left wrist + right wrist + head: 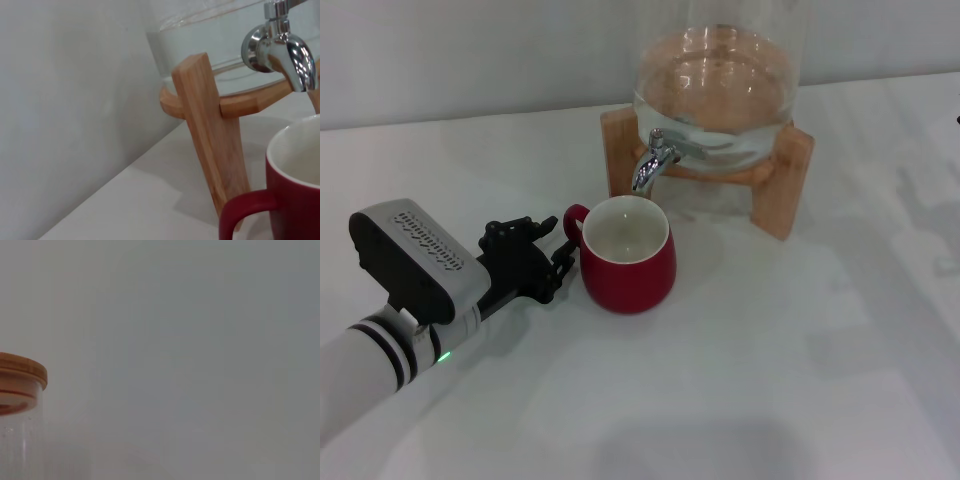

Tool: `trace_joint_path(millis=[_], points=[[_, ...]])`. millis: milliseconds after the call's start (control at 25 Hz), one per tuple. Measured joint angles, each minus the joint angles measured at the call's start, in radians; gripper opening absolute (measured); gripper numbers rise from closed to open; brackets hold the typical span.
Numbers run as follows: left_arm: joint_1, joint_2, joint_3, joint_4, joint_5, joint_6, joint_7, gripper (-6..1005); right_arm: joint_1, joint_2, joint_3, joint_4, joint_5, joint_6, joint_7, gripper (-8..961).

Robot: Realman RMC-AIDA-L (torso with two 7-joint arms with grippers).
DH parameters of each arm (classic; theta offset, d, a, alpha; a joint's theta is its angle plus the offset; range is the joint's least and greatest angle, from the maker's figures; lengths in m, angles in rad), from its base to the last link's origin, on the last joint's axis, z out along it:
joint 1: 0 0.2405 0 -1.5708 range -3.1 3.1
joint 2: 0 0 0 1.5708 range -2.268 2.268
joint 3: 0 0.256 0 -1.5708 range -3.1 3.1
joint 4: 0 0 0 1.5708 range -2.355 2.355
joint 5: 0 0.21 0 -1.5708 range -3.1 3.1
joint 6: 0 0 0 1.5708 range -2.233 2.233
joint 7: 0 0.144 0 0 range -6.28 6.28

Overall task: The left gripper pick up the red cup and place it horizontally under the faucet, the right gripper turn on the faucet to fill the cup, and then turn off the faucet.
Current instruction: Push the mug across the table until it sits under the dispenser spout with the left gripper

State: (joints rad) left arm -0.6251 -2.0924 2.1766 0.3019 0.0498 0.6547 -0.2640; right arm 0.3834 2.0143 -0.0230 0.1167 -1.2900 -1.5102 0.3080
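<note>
left gripper (563,247) near mid-table, whether it grips the handle of the red cup (627,256) unclear | cup upright mid-table, under faucet (654,158) | dispenser (715,100) toward far edge | right gripper unseen | filling, shutoff left

White table (740,380) against a plain pale grey wall (470,50).

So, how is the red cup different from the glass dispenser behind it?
The red cup is opaque matte red; the glass dispenser is clear, so the water inside shows. The red cup stands directly on the table; the glass dispenser sits raised on a wooden stand. The red cup has a loop handle, near the left gripper; the glass dispenser carries the faucet. Both stand upright.
</note>
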Motion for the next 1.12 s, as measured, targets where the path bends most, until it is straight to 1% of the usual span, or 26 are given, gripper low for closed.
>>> trace_joint_path(millis=[480, 760, 1120], points=[[0.002, 0.000, -0.001, 0.009, -0.001, 0.000, 0.007, 348, -0.002, 0.000, -0.001, 0.001, 0.000, 0.002, 0.000, 725], [0.009, 0.001, -0.006, 0.019, -0.031, 0.007, 0.054, 349, -0.005, 0.000, -0.002, 0.001, 0.000, -0.004, 0.000, 724], [0.034, 0.002, -0.006, 0.044, -0.059, 0.014, 0.107, 353, -0.006, 0.000, -0.002, 0.001, 0.000, -0.005, 0.000, 724]])
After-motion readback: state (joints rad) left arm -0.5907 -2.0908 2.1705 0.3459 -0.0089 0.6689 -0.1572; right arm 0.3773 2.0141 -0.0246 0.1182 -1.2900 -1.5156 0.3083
